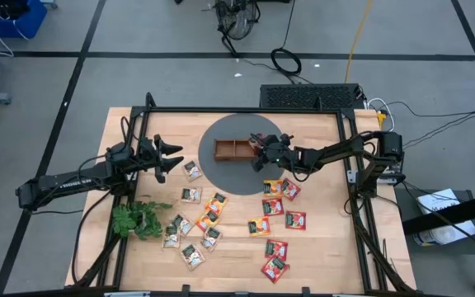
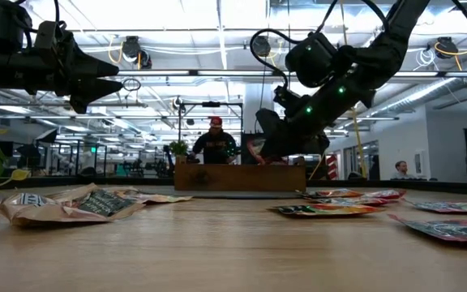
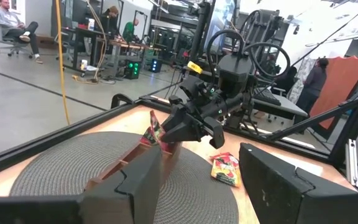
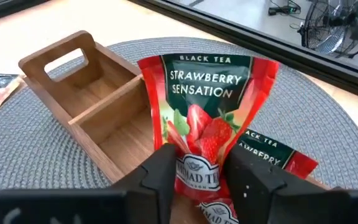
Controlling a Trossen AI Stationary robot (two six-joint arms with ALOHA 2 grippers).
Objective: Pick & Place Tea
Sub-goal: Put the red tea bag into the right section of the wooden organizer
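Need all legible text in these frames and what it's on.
"BLACK TEA", "STRAWBERRY SENSATION": red sachet held in the right gripper.
"…MAD TE…": cut-off logo low on that sachet.
"…WBERRY": partly hidden red sachet in the tray.
Print on the table's other sachets: too small to read.

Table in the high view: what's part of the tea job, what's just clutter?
Job:
- red sachet held in the right gripper over the wooden tray
- loose sachets on the table
- left gripper, waiting, open

Clutter:
- plant sprig
- round grey mat
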